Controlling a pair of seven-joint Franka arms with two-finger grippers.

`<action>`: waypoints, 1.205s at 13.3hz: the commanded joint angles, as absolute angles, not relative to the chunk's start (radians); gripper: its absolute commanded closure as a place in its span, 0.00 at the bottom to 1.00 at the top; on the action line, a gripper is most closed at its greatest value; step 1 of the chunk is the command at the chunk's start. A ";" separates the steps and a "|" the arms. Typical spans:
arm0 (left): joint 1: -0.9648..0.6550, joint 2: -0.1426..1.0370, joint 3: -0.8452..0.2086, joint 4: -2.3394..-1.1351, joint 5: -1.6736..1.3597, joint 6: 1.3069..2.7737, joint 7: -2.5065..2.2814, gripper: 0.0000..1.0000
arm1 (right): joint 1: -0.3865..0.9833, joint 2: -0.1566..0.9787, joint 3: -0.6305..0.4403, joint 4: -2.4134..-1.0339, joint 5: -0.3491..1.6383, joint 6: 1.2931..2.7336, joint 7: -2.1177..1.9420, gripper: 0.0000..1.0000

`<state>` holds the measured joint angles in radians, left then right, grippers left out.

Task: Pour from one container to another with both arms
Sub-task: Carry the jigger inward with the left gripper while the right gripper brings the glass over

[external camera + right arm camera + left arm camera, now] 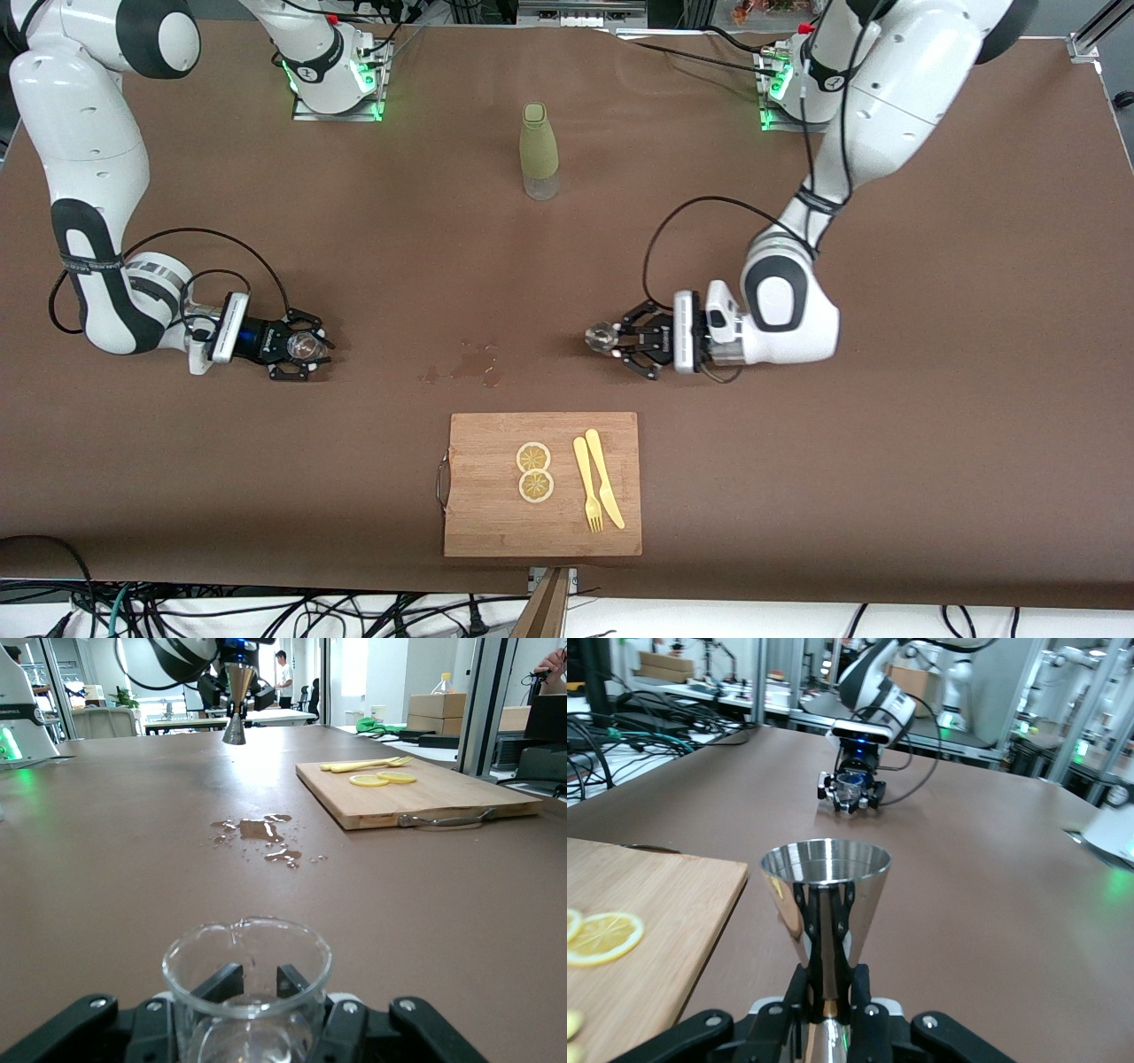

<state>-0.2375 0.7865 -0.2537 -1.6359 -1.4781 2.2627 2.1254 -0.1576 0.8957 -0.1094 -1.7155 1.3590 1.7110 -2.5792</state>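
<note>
My right arm comes down from its base, elbow bent, forearm laid low and level over the table (133, 496). Right gripper (299, 346) sits at the right arm's end of the table, fingers (217, 985) pinching the clear glass cup (306, 346) low on its sides. Cup upright, rim up, at table level.

Mid-table: a wet spill patch (469, 366) between my two grippers. Nearer the front camera than the spill is a wooden cutting board (483, 523) with two lemon slices (534, 471), a yellow fork (586, 486) and knife (605, 479) on it. Olive-green bottle (539, 151) stands upright between the arm bases.

My left arm folds down the same way, wrist horizontal. Left gripper (622, 338) is clamped on the waist of the steel jigger (602, 336). Jigger upright, open cone up, low over the table just beside the spill, toward the left arm's end. Cup and jigger well apart.
</note>
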 commanded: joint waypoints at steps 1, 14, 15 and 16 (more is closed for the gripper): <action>-0.360 0.802 -0.238 -1.572 -1.545 2.393 2.030 1.00 | -0.149 0.905 -0.088 -1.687 1.385 1.720 -2.510 0.76; -0.781 0.975 0.017 -1.260 -1.663 2.611 1.668 1.00 | -0.112 0.864 0.049 -1.575 1.361 1.908 -2.211 0.85; -0.814 1.001 0.046 -1.228 -1.675 2.615 1.640 1.00 | -0.107 0.858 0.066 -1.572 1.342 1.922 -2.176 0.85; -0.845 1.024 0.073 -1.197 -1.707 2.631 1.617 1.00 | -0.107 0.853 0.089 -1.554 1.312 1.949 -2.149 0.85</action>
